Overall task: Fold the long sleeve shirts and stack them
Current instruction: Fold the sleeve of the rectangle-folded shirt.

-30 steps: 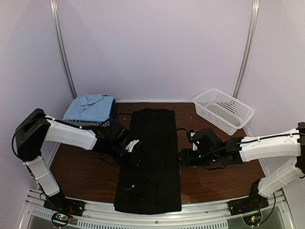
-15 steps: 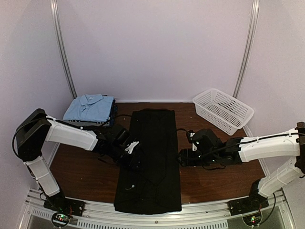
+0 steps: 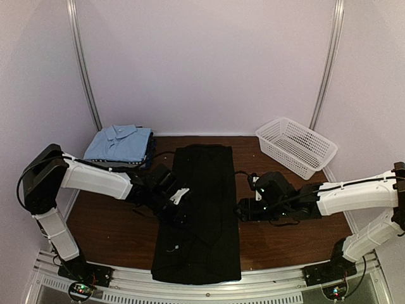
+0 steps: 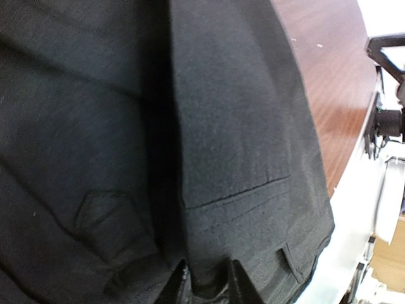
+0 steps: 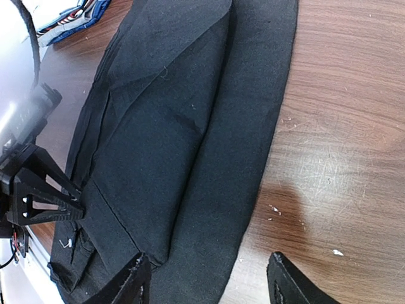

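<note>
— The black shirt [image 3: 201,209]?
— Matte woven cloth, folded into a long strip down the glossy wooden counter [image 3: 285,240].
— Grippers?
— The left gripper [image 4: 209,288], wider a second ago, now pinches a stitched fold. The right gripper [image 5: 209,278] stays spread wide at the strip's right edge, empty.

**Black shirt laid long, blue shirt stacked at far left**

Large plain black shirt [image 3: 199,209]: spread as a long narrow strip down the middle of the table [image 3: 107,221], from the near edge toward the far wall. Sides folded inward, overlapping in lengthwise creases; stitched cuff and small placket near the near end. Light blue collared shirt [image 3: 119,142]: neatly folded, collar up, topping a small stack in the far-left corner, near the black strip's far end. Dark folded shirts [image 3: 150,151] beneath, seen only at the stack's right edge.
</note>
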